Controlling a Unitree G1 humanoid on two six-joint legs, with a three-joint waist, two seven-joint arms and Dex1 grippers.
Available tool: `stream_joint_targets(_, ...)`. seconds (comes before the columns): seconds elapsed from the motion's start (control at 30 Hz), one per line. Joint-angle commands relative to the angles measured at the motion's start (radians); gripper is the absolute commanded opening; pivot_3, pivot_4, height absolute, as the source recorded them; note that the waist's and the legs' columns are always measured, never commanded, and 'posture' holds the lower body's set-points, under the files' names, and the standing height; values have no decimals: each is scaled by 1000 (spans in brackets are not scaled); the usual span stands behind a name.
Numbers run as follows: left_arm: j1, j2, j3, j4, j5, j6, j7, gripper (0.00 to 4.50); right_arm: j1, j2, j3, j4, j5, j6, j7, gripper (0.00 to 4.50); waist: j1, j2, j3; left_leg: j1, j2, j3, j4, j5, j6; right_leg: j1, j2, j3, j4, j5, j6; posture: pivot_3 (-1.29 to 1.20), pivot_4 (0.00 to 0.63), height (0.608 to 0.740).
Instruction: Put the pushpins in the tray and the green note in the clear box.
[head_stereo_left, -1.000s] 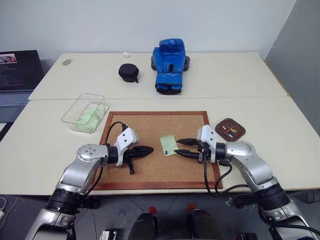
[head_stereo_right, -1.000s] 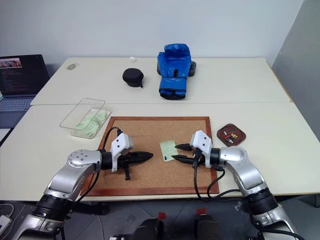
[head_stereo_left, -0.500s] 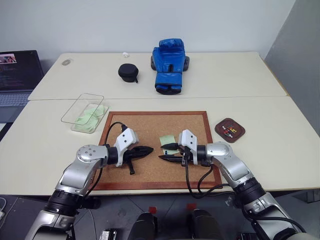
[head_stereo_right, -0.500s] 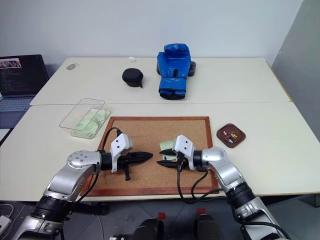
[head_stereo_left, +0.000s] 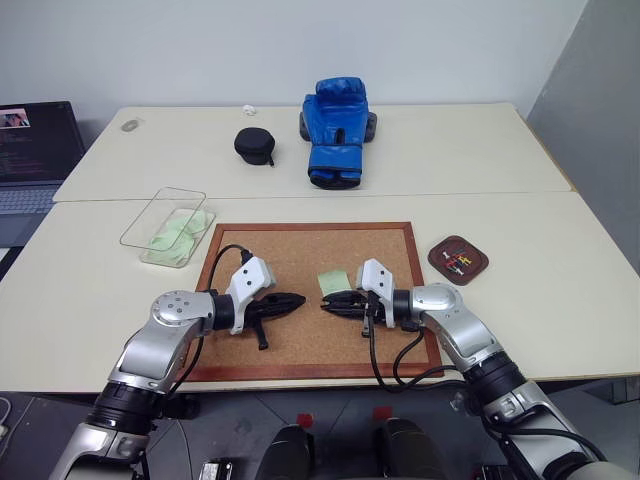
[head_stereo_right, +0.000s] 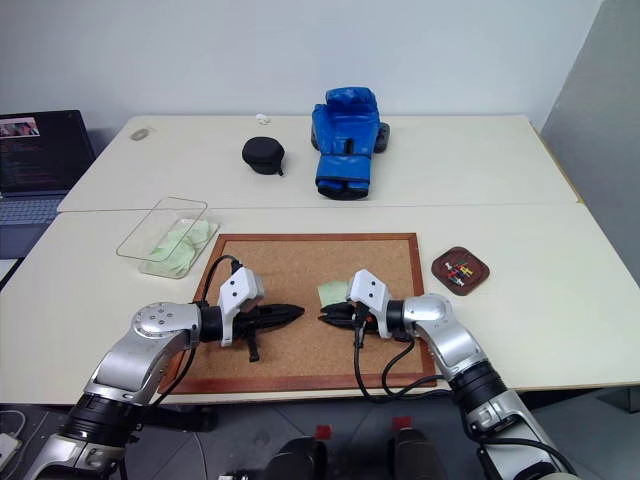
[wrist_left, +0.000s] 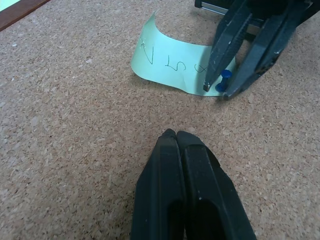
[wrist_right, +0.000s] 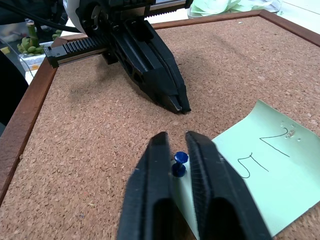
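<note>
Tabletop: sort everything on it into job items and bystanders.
Job items: blue pushpin, green note, cork board, tray holding pushpins, clear box.
Bystanders: blue boxing glove, black round case, laptop.

Pale green note (wrist_left: 172, 67), blue pushpin (wrist_right: 179, 161), speckled tan cork board (head_stereo_left: 290, 255).

The robot has two shiny silver arms with round joints. A black ring sits where each arm meets its wrist. Each wrist wears a white block with small dark dots on it. A thin black cable loops from each wrist back along the arm. The left tool (head_stereo_left: 292, 300) and the right tool (head_stereo_left: 328, 303) each have two long black fingers that get thin at the tips. A black toothed bar runs across the base of the left tool.
</note>
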Motion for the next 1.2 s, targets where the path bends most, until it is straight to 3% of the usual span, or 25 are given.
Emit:
stream_joint_targets(0.03,23,13,-35,19,37,24,-6,0,-17,2,-16,6,-9,-33,8,18,0,0,0,0,0,0,0,0,0,0,0,0,0,0,0,0,150,740)
stream_joint_targets(0.83,23,2,-27,10,27,35,9,0,-29,-56,-42,-246,28,56,31,18,0,0,0,-2,0,0,0,0,0,-2,0,0,0,0,0,0,150,740)
stream_joint_targets(1.03,-8,-21,81,-53,-118,210,42,0,-31,-79,-45,-269,28,62,27,18,2,0,0,-2,0,0,0,0,0,-1,-1,0,0,0,0,0,150,740)
stream_joint_targets(1.07,-17,-20,119,-88,-177,276,48,415,-33,-78,-55,-272,36,72,19,0,2,-1,0,-2,0,-1,1,0,0,-1,-1,0,0,0,0,0,150,740)
stream_joint_targets(1.13,-34,-20,183,-149,-273,383,69,516,-41,-73,-78,-275,53,96,2,0,0,-1,1,-2,0,-1,1,0,0,-2,0,0,0,0,0,0,150,740)
stream_joint_targets(1.2,-46,-22,236,-199,-357,467,96,908,-51,-68,-99,-278,69,116,-13,0,-1,-5,4,-4,1,-2,1,0,0,-4,0,-1,2,0,0,0,150,740)
